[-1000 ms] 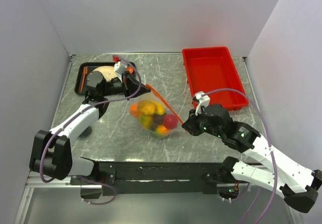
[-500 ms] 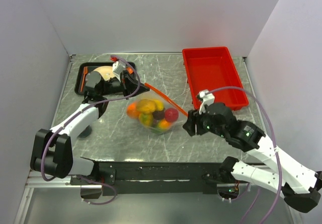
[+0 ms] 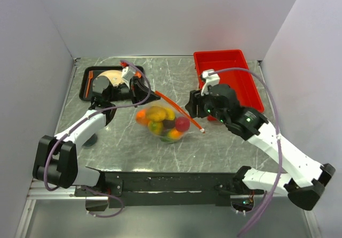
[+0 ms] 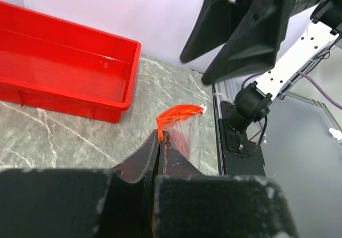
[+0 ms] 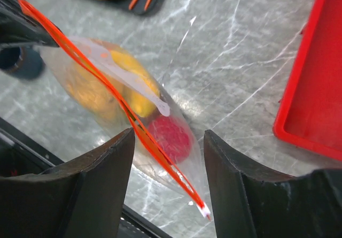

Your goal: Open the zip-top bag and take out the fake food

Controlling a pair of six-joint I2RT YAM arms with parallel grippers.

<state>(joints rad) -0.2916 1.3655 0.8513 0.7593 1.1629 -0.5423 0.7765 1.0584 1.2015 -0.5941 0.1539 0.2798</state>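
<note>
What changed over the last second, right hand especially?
The right hand opened, releasing the end of the zipper strip, and moved away from the near edge toward the red bin; the strip now runs below its open jaws. The strip's freed end sagged out toward the near right. Unchanged: left hand shut on the strip's other end, zip-top bag mid-table with the fake food inside.

The zip-top bag is clear filmy plastic, the fake food glossy, the table smooth.

Clear bag has orange-red zipper strip; bin is red.
</note>
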